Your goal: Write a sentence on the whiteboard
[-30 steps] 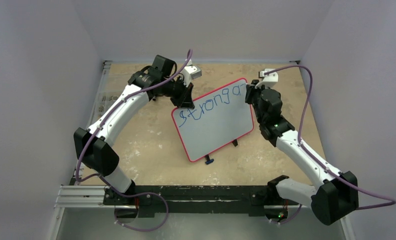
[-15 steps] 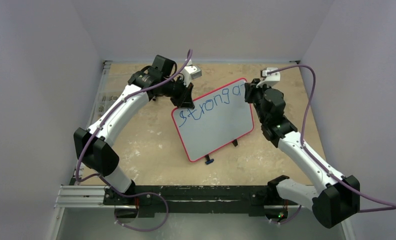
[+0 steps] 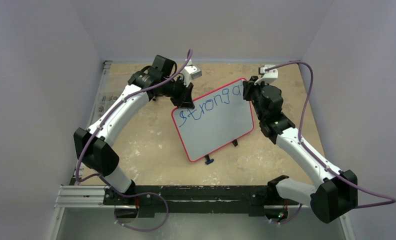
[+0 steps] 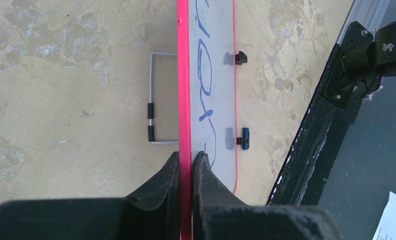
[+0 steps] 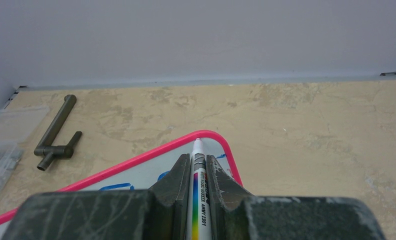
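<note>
I count one whiteboard [image 3: 216,127], one line of blue lettering [image 3: 211,102], one marker [image 5: 199,200], one left gripper [image 4: 187,157], one right gripper [image 5: 198,159], one wire stand [image 4: 151,95], one dark T-handle [image 5: 56,132]

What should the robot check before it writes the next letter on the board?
1. Left claw shut on the board's edge: ok.
2. Right claw shut on the marker: ok.
3. Marker tip touching the board: cannot tell.
4. Writing readable, "Strong a": ok.
5. Room left on the top line: not ok, the tip is by the corner.
6. Bare space below for a new line: ok.
</note>
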You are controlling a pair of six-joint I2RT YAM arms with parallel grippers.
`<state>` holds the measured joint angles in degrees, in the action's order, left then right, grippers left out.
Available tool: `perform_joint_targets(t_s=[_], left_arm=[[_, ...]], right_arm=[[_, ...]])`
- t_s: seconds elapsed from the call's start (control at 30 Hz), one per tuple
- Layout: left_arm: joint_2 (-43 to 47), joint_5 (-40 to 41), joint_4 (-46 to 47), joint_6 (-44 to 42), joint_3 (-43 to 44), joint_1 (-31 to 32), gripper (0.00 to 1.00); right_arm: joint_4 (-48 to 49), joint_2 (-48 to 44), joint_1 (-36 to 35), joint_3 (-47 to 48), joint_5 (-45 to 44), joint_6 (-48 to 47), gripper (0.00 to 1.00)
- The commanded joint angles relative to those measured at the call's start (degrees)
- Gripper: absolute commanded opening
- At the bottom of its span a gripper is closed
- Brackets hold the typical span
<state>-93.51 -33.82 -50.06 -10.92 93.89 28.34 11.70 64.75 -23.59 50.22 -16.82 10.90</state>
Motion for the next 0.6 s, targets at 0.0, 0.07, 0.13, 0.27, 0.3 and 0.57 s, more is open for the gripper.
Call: perform_joint_targets(t_s=[0.0, 0.07, 0.13, 0.27, 0.3, 0.57], left_arm=[[-0.5, 7.6, -2.9, -7.5, -0.7, 1.1, 0.00], [-0.4, 7.6, -2.9, -7.5, -0.7, 1.0, 0.00], [-0.5, 7.5, -2.9, -7.5, -0.7, 1.1, 0.00], [-0.4, 7.6, -2.9, -7.5, -0.8, 1.0, 0.00], [-0.4, 7.6, -2.8, -7.5, -0.7, 1.0, 0.00], [-0.4, 7.5, -2.9, -7.5, -0.7, 1.1, 0.00]], right_arm=[[2.6, 0.4, 0.2, 2.7, 0.1, -0.1, 0.00], [2.5, 0.4, 0.1, 2.3, 0.3, -0.1, 0.00], [2.5, 0.4, 0.1, 1.6, 0.4, 0.0, 0.00], [2.4, 0.0, 0.2, -0.1, 0.5, 0.4, 0.00], [2.4, -0.2, 0.1, -0.6, 0.5, 0.4, 0.00], [1.7, -1.1, 0.2, -3.9, 0.9, 0.8, 0.00]])
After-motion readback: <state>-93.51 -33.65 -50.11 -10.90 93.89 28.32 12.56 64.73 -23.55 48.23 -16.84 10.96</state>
